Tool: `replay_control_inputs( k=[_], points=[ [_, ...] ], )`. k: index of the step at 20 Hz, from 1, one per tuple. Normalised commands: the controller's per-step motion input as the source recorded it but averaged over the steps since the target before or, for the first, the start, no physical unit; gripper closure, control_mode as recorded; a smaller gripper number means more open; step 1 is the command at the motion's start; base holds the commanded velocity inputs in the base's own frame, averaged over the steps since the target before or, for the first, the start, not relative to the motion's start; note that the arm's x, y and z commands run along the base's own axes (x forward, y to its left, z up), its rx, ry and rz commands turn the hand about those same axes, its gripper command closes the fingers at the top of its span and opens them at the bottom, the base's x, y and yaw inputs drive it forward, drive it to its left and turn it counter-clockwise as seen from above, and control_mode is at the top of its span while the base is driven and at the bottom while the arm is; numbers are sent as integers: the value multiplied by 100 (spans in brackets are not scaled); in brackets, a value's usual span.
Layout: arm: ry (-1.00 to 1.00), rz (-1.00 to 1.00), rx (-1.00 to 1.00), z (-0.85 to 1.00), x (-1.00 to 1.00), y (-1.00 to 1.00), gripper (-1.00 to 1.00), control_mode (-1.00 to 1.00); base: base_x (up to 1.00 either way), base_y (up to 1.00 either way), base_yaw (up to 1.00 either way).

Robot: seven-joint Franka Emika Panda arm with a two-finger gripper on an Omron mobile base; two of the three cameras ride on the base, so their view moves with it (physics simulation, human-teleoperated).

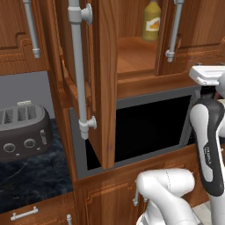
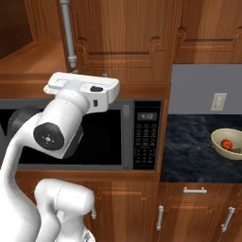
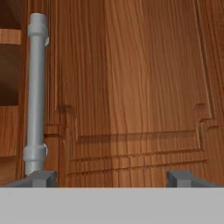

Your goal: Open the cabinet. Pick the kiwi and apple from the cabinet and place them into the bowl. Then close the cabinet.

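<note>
Cabinet [image 3: 131, 87] door right before hand [image 3: 111, 177], fingers apart, handle [image 3: 36, 96] at left finger

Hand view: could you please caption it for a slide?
Open tool facing the cabinet door panel, beside its silver handle.

Cabinet [image 2: 127, 42]: reddish wood, panelled door, silver bar handle [image 2: 67, 33] at upper left. Microwave [image 2: 142, 137] below, dark door, keypad at right. Counter [image 2: 189, 151]: dark marble; cream bowl [image 2: 227, 144] at right edge holds red apple [image 2: 227, 144]. Wall outlet [image 2: 218, 101] above.
</note>
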Motion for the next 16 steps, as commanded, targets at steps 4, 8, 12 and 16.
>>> replay_control_inputs(
  k=[4, 8, 12, 16],
  points=[
    [0, -4, 0, 37, -81, 9, -100, -100, 0, 0, 0],
    [1, -4, -2, 43, -74, 13, -100, -100, 0, 0, 0],
    [6, -3, -3, 40, -73, 18, -100, -100, 0, 0, 0],
    [13, -2, -7, 18, -69, 25, -100, -100, 0, 0, 0]
  ],
)
